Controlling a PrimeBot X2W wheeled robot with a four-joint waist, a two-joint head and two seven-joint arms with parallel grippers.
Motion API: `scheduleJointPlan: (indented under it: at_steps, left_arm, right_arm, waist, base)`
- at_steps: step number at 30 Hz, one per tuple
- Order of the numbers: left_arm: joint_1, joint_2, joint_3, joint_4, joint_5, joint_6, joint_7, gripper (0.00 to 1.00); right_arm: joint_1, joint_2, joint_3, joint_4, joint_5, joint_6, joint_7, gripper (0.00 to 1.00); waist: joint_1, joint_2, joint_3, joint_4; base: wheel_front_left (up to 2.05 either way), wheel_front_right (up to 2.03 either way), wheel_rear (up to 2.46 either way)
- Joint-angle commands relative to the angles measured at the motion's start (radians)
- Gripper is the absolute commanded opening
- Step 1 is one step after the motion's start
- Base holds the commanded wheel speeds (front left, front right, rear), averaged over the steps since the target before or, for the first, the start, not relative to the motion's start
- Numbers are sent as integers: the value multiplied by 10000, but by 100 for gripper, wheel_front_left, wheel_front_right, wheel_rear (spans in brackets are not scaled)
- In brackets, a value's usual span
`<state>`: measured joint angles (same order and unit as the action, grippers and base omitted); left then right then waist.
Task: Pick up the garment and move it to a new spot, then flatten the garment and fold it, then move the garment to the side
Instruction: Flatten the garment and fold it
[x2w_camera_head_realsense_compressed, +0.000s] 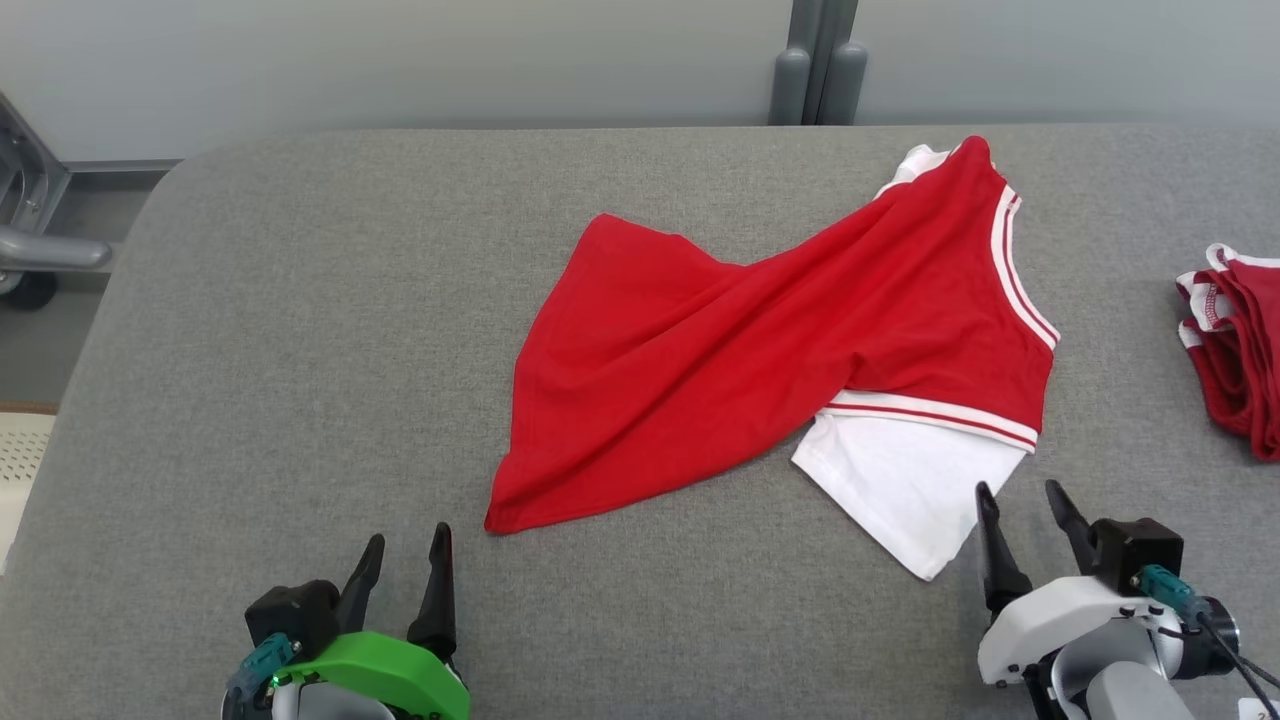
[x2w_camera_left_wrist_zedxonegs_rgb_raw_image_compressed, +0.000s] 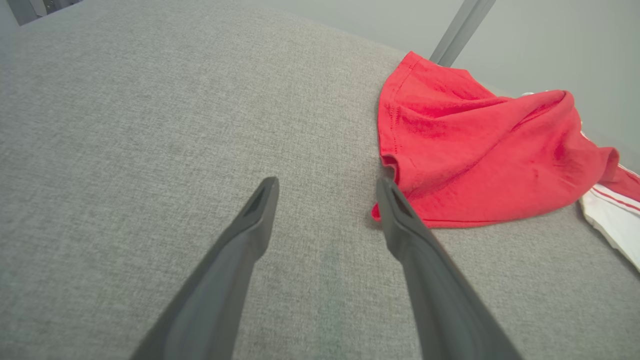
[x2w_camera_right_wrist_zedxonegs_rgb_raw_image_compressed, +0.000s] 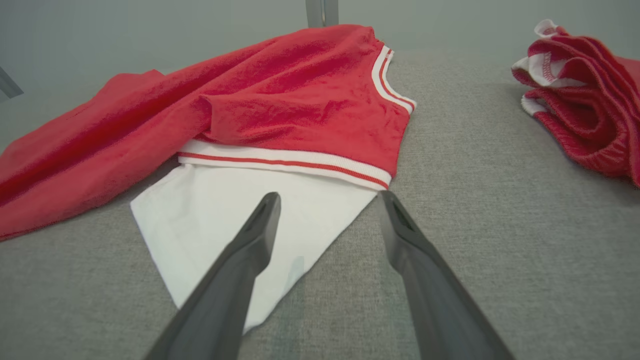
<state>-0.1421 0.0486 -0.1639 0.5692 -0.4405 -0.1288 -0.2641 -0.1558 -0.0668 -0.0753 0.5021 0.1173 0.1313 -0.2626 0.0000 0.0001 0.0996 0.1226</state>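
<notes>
The garment (x2w_camera_head_realsense_compressed: 770, 330) is a red shirt with white-and-red striped trim and white sleeves, lying rumpled and twisted across the middle of the grey table (x2w_camera_head_realsense_compressed: 300, 350). One white sleeve (x2w_camera_head_realsense_compressed: 900, 490) sticks out toward me. My left gripper (x2w_camera_head_realsense_compressed: 405, 555) is open at the lower left, short of the shirt's red hem corner (x2w_camera_left_wrist_zedxonegs_rgb_raw_image_compressed: 400, 200). My right gripper (x2w_camera_head_realsense_compressed: 1020, 510) is open at the lower right, just beside the white sleeve (x2w_camera_right_wrist_zedxonegs_rgb_raw_image_compressed: 240, 220). The garment (x2w_camera_right_wrist_zedxonegs_rgb_raw_image_compressed: 280, 95) lies untouched by both.
A second red-and-white garment (x2w_camera_head_realsense_compressed: 1235, 340) lies bunched at the table's right edge, also seen as a folded heap (x2w_camera_right_wrist_zedxonegs_rgb_raw_image_compressed: 585, 95). A grey post (x2w_camera_head_realsense_compressed: 820, 60) stands behind the table against a pale wall. Grey metal equipment (x2w_camera_head_realsense_compressed: 30, 230) sits off the table's left.
</notes>
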Motion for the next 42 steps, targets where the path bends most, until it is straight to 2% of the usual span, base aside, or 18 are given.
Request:
scheduleJointPlan:
  at_steps: [1, 6, 18, 19, 21, 22, 37, 38, 39, 40, 42]
  left_arm:
    - [133, 48, 48, 25, 52, 6, 5, 100]
    - [141, 48, 15, 63, 87, 4, 4, 100]
    - [-10, 46, -57, 16, 151, -3, 4, 100]
    - [-18, 48, -42, 15, 163, -3, 5, 100]
    - [-41, 48, 8, 16, 203, -4, 4, 100]
    - [-52, 48, 48, -15, 237, -5, 5, 100]
    - [417, 45, -60, 75, -4, 27, 5, 100]
    - [452, 45, -73, 89, -9, 45, 4, 100]
    - [497, 46, -78, 108, -22, 76, 4, 100]
    - [517, 46, -64, 130, -36, 102, 4, 100]
    - [517, 45, -38, 158, -3, 159, 4, 100]
  right_arm:
    - [134, 52, 80, 72, 26, -14, -26, 100]
    - [347, 115, 702, 545, -41, -11, -25, 100]
    - [-87, 144, 598, 1959, 134, -16, 1, 100]
    - [-127, 151, 657, 2096, 206, -14, 7, 98]
    - [-186, 158, 754, 2369, 300, -10, 35, 37]
    - [-186, 158, 741, 2434, 335, -10, 36, 0]
    - [956, -215, -136, 1818, 498, -17, -4, 0]
    - [987, -241, -173, 1830, 510, -17, -4, 10]
    - [1028, -272, -253, 1850, 522, -17, -5, 47]
    - [1051, -325, -346, 1801, 468, -17, -5, 100]
    - [1111, -374, -543, 1643, 277, -17, -11, 100]
  waist:
    - [0, -1, -169, -38]
    - [0, -1, -168, 107]
    - [0, -1, 119, 615]
    - [0, -1, 119, 634]
    - [0, -1, 102, 653]
    - [0, -1, 89, 654]
    - [0, -1, -808, -315]
    - [0, -1, -862, -376]
    - [0, -1, -913, -436]
    - [0, -1, -948, -496]
    - [0, -1, -1002, -603]
  base:
    - [0, 0, 0]
    - [0, 0, 0]
    - [0, 0, 0]
    - [0, 0, 0]
    - [0, 0, 0]
    - [0, 0, 0]
    - [0, 0, 0]
    - [0, 0, 0]
    - [0, 0, 0]
    - [0, 0, 0]
    - [0, 0, 0]
